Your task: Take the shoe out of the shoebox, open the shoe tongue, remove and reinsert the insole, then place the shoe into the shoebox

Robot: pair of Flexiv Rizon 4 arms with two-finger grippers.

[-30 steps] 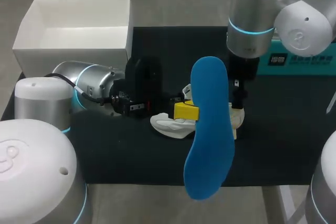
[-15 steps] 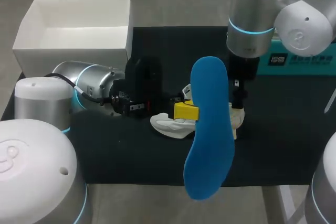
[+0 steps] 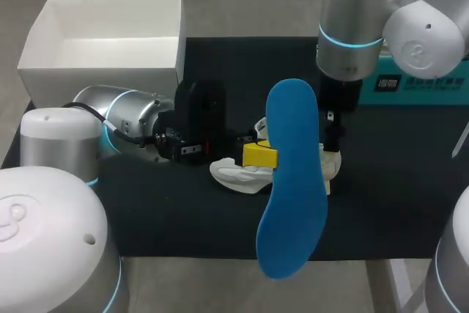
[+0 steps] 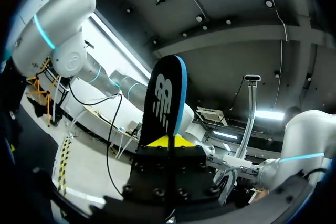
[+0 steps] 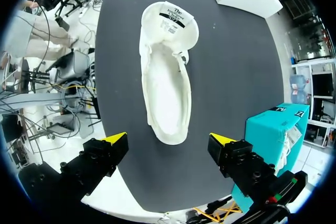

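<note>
Head view: the left gripper [image 3: 258, 155] grips the blue insole [image 3: 292, 181] and holds it over the middle of the tabletop [image 3: 183, 210]. The white shoe [image 3: 238, 175] lies below it, mostly hidden, apparently on its sole. The open shoebox [image 3: 110, 34] sits at the far left corner, and a teal box [image 3: 418, 82] sits at the far right edge.

Left wrist view: both fingers pinch the insole [image 4: 165, 100], which stands upright.

Right wrist view: the right gripper [image 5: 169, 140] is spread wide and grasps nothing. The shoe [image 5: 167, 77] lies on the tabletop below it, opening upward.
</note>
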